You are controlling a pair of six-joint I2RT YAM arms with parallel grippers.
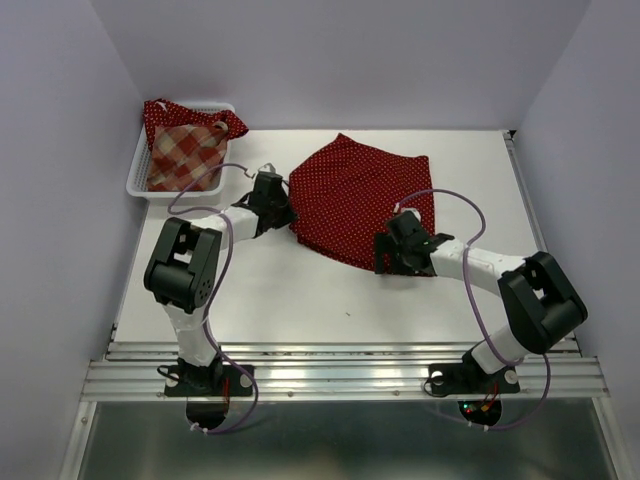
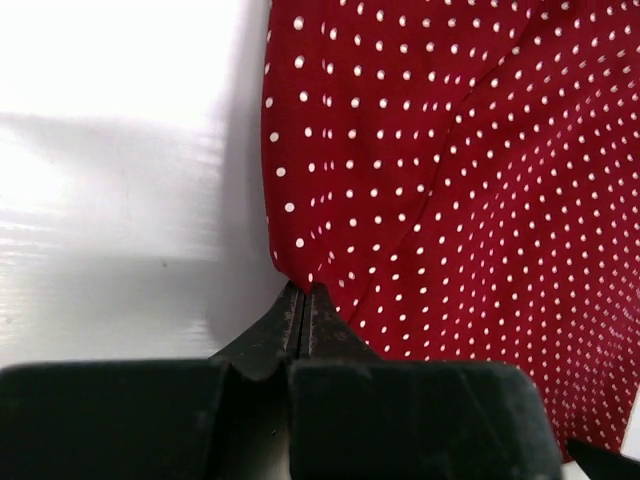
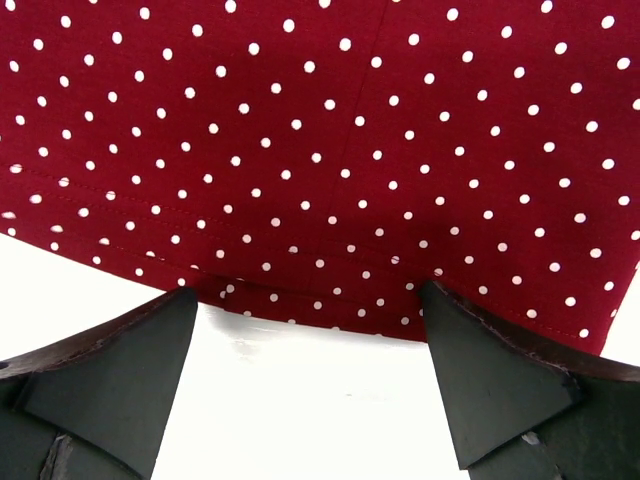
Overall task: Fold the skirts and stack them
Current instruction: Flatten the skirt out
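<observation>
A dark red skirt with white polka dots (image 1: 360, 195) lies spread flat on the white table, between my two arms. My left gripper (image 1: 285, 218) sits at its left edge. In the left wrist view the jaws (image 2: 305, 292) are pressed together on a puckered corner of the dotted skirt (image 2: 450, 200). My right gripper (image 1: 388, 258) is at the skirt's near hem. In the right wrist view it stands open (image 3: 310, 290), its fingers either side of the hem of the dotted skirt (image 3: 320, 130). A plaid skirt (image 1: 185, 155) and another dotted red skirt (image 1: 165, 112) lie in the basket.
A white mesh basket (image 1: 135, 185) stands at the table's back left corner. Purple cables loop over both arms. Lilac walls close in the table on the left, back and right. A metal rail (image 1: 340, 375) runs along the near edge.
</observation>
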